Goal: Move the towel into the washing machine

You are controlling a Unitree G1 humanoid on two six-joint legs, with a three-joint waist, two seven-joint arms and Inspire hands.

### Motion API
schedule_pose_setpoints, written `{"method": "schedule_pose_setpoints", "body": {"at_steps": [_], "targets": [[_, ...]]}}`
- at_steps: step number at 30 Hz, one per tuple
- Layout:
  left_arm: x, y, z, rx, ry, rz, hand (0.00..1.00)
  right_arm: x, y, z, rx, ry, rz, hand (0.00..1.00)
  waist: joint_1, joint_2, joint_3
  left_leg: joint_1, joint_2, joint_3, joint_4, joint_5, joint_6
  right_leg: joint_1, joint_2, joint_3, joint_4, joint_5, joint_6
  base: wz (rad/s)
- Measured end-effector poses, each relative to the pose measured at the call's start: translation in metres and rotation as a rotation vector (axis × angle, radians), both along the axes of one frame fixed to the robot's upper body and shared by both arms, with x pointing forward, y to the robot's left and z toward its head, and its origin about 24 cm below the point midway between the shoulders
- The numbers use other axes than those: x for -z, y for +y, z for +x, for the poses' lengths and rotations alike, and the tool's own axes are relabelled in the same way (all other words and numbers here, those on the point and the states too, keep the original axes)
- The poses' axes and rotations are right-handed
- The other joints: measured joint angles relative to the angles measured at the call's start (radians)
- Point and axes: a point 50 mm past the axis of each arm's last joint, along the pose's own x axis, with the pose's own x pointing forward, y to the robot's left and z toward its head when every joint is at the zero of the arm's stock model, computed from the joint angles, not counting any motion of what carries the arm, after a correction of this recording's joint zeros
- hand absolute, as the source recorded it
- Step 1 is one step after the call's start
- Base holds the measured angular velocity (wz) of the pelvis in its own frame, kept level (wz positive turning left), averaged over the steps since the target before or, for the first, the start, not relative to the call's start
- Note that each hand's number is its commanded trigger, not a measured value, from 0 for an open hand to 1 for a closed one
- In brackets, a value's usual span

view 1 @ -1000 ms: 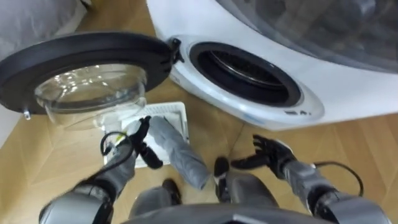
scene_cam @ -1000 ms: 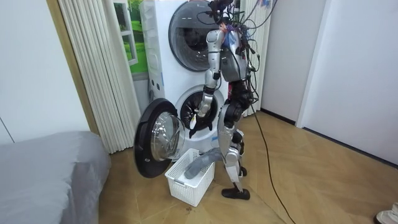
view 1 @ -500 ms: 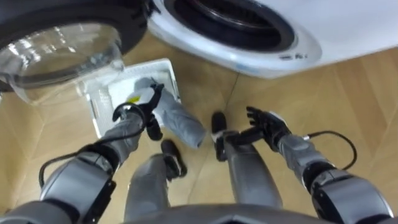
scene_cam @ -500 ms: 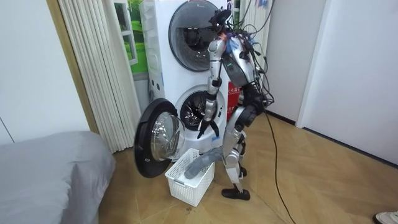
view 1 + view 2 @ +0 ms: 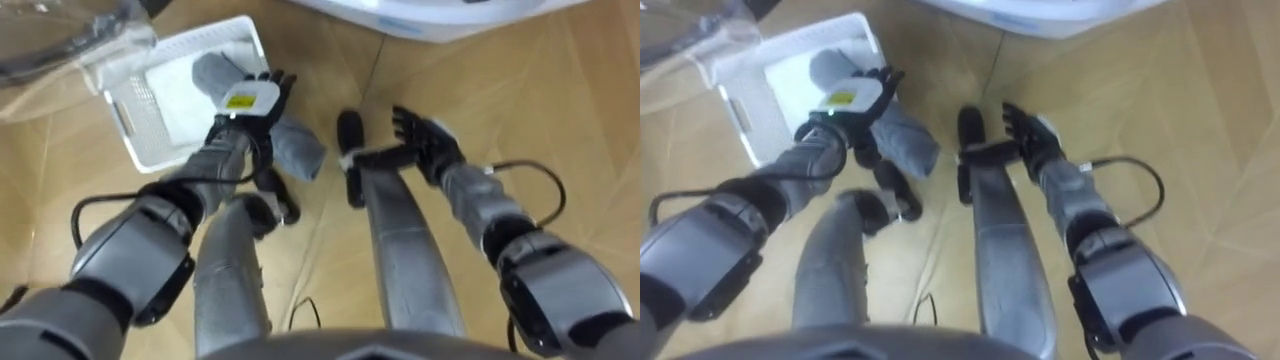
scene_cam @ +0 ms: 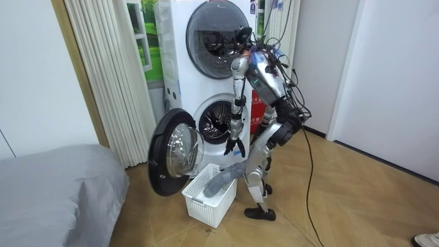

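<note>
- Round black-rimmed glass washer door (image 5: 60, 50): swung open, up and left of the left fingers.
- White slatted plastic laundry basket (image 5: 125, 125): on the floor, partly beneath those fingers.
- Grey rolled towel (image 5: 298, 152): draped over the basket rim, directly under the left hand (image 5: 248, 100), whose fingers are straight and spread above it, grasping nothing.
- Right hand (image 5: 428, 148): fingers loosely splayed, empty, apart from the towel.
- White front-loading washing machine (image 5: 430, 15): beyond both sets of fingertips.
- Progress: early; grasp, lift and loading all remain.

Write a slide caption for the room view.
Robot bends over white basket with grey towel, beside open washing machine door.
</note>
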Motion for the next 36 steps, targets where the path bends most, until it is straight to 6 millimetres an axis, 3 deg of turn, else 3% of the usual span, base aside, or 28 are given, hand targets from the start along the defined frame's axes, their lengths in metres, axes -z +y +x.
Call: {"method": "schedule_pose_setpoints", "body": {"at_steps": [4,14,15,17,21,36], "targets": [[-0.003,-0.002,0.003,0.030,-0.012,0.023,0.00,-0.003,0.002,0.003,0.002,-0.021,-0.002,0.00,-0.026,-0.002,-0.0009,-0.054,0.019,-0.010,0.048,-0.018,0.003,-0.037,0.007,-0.010,0.006,0.004,-0.002,-0.03],[-0.010,0.002,0.009,0.051,-0.031,0.036,0.00,-0.008,0.001,0.007,0.009,-0.055,0.035,0.00,-0.036,-0.003,-0.0012,-0.176,0.036,-0.020,0.158,-0.061,0.016,-0.155,0.018,-0.001,0.096,-0.010,0.008,-0.05],[-0.011,0.003,0.010,0.050,-0.033,0.039,0.22,-0.009,0.002,0.008,0.006,-0.060,0.038,0.00,-0.038,-0.004,-0.0008,-0.190,0.038,-0.021,0.171,-0.065,0.020,-0.168,0.017,-0.001,0.109,-0.013,0.009,0.00],[-0.011,0.005,0.010,0.061,-0.033,0.055,1.00,-0.011,0.003,0.010,0.002,-0.066,0.040,0.00,-0.044,-0.010,-0.0016,-0.205,0.041,-0.021,0.188,-0.071,0.024,-0.186,0.015,0.000,0.127,-0.018,0.011,0.00],[-0.008,0.004,0.007,0.103,-0.020,0.095,1.00,-0.015,0.005,0.014,0.012,-0.081,0.062,0.00,-0.056,-0.018,-0.0018,-0.220,0.053,-0.023,0.215,-0.087,0.032,-0.198,0.009,-0.003,0.142,-0.029,0.014,0.00],[-0.008,-0.004,0.009,0.239,0.074,0.237,1.00,-0.021,0.007,0.020,-0.002,-0.101,0.052,0.00,-0.083,-0.020,-0.0031,-0.207,0.032,-0.015,0.193,-0.088,0.042,-0.194,-0.004,0.009,0.141,-0.040,0.031,-0.01]]}}
